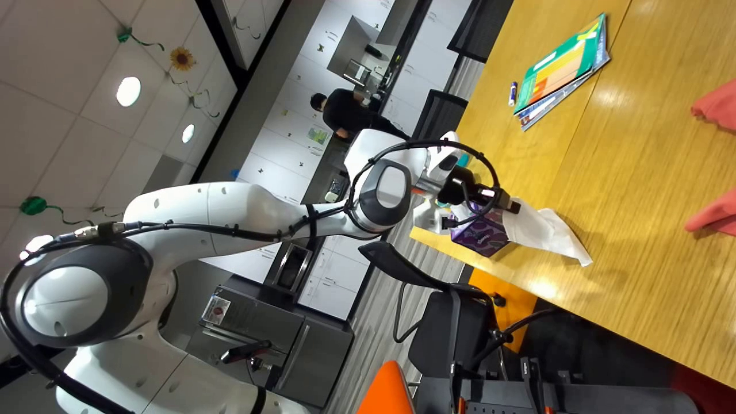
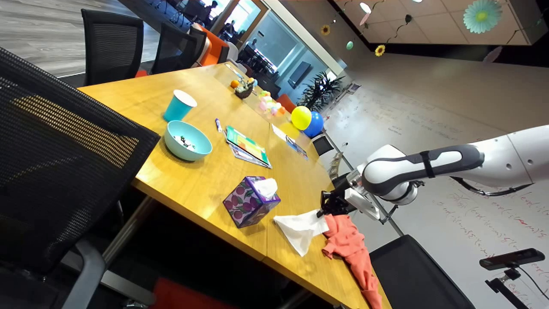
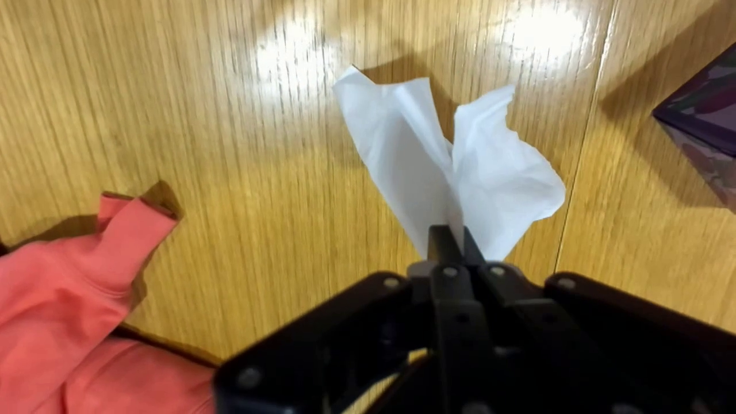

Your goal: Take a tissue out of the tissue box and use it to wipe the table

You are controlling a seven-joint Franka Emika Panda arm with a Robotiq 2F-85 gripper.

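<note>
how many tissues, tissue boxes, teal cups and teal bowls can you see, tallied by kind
Tissues: 2, the held tissue in the gripper and the protruding tissue
Tissue box: 1
Teal cup: 1
Teal bowl: 1
Total: 5

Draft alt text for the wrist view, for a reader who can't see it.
Closed jaws pinch a white tissue, its loose ends spread over a wooden table. A purple box is cut off at the right edge; coral cloth lies lower left.
</note>
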